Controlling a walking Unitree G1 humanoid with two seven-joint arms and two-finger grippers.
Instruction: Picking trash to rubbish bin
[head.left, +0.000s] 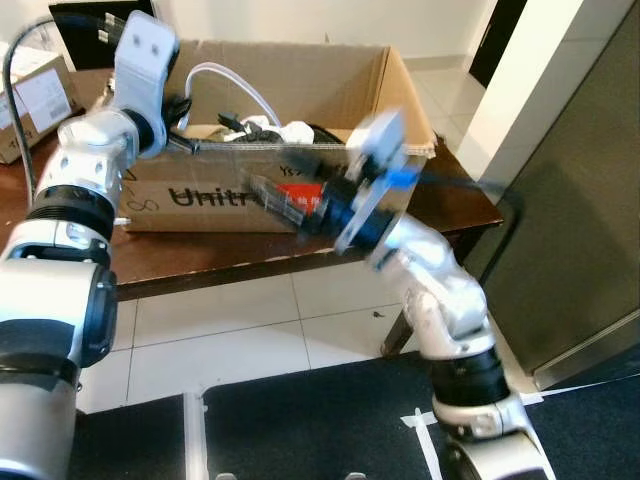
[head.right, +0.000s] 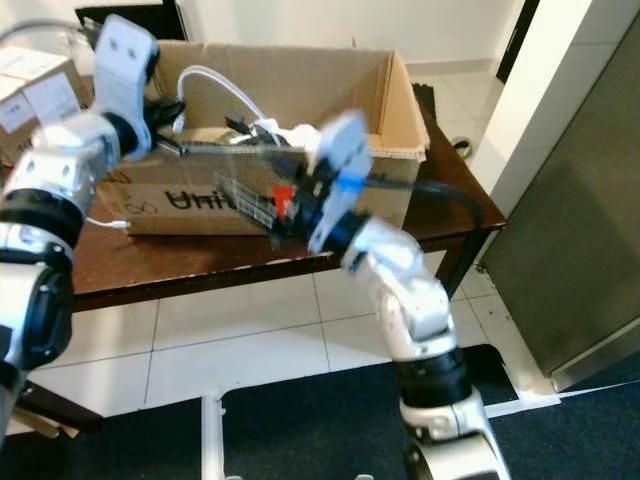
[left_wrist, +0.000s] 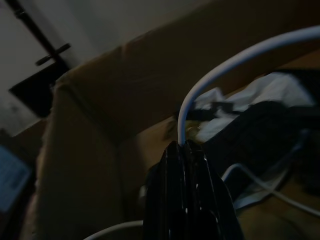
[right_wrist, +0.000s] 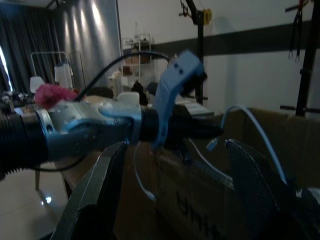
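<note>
Two silver arms reach toward one large open brown cardboard box (head.left: 290, 190) that stands on a dark wooden bench (head.left: 200, 255), with black lettering printed across its near wall. At the far left of the bench sits a smaller cardboard box with a white label (head.left: 35, 100).

On the left, the left gripper (head.left: 178, 140) is over the box's left end, at the near wall's top edge. In the left wrist view its black fingers (left_wrist: 187, 195) are pressed together, and a white cable (left_wrist: 225, 70) rises from right at their tips and arches away over the inside of the box; whether the cable is truly pinched between them cannot be told. The same white cable loops up above the box rim in the head views (head.left: 235, 85).

Inside the box lies the trash: a tangle of black cords and white crumpled pieces (head.left: 270, 130), heaped against the near wall toward the middle.

Further right, the right gripper (head.left: 285, 205) is held in front of the box's near wall, pointing left, blurred in both head views. In the right wrist view its black fingers (right_wrist: 100, 190) are spread wide apart with nothing between them. A grey metal cabinet (head.left: 580, 230) stands at the far right, and white floor tiles (head.left: 220, 340) and a dark mat (head.left: 330, 410) lie below the bench.
</note>
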